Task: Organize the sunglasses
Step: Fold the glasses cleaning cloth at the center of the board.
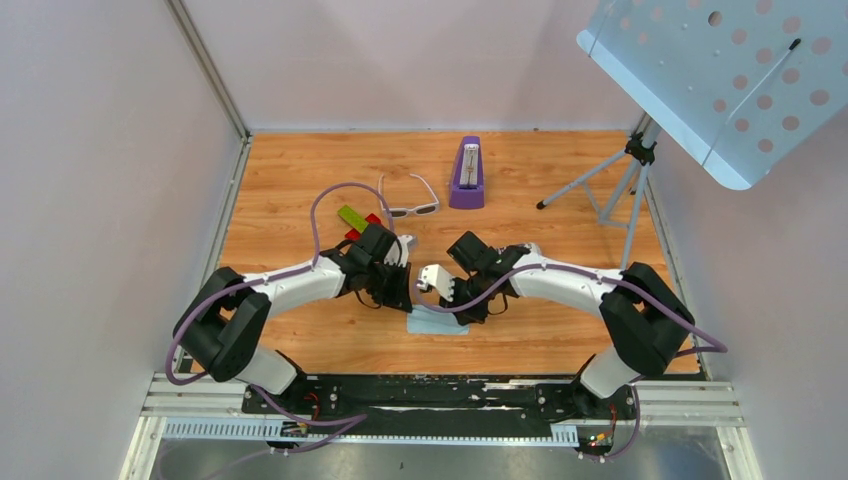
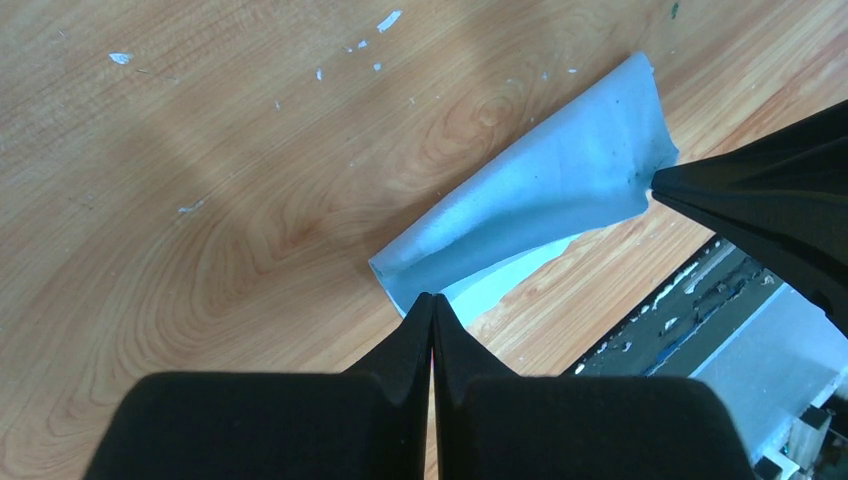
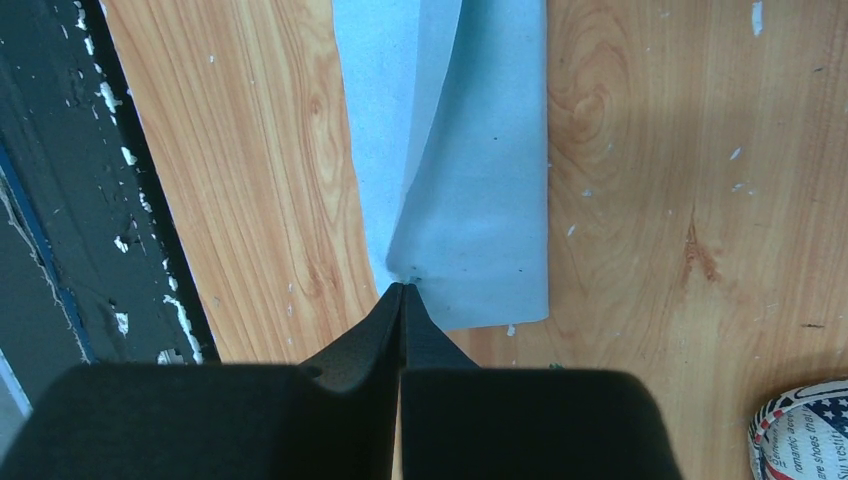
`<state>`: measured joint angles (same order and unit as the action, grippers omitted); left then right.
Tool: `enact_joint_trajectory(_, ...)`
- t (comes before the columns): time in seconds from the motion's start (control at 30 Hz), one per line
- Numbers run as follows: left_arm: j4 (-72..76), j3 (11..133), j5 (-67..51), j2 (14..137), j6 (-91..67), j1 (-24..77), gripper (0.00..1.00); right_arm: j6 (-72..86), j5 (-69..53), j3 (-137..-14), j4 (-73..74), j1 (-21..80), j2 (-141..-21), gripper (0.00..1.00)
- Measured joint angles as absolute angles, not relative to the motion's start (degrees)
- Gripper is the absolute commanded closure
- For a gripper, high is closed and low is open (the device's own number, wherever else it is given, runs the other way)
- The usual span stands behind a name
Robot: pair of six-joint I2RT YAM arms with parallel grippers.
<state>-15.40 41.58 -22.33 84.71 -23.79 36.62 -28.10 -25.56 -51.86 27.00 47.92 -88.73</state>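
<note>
- Clamping blue cloth (image 2: pixel 540 200) at opposite corners with left fingers (image 2: pixel 408 350) and right fingers (image 3: pixel 385 325), each pair closed tight on fabric.
- Noting sunglasses (image 1: pixel 412 210) unheld on bench (image 1: pixel 300 170), 12 o'clock of the cloth.
- Judged light, slick, hinge-fragile; grip at bridge, off lenses.

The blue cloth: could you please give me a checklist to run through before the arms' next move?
1. Left hand shut on a corner of the cloth: ok.
2. Right hand shut on another corner: ok.
3. Fold edges matched: not ok, lower layer shows.
4. Sunglasses clear of both hands: ok.
5. Sunglasses temples folded: not ok, open.
6. Case open for them: cannot tell.
</note>
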Motion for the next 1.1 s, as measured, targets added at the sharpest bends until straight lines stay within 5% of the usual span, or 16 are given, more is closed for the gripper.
enact_joint_trajectory(1.1,-16.4,40.8,-23.8,84.5,-22.5,38.0,1.00,-29.3,-27.1,-50.7,27.0,48.8,-87.9,1.00)
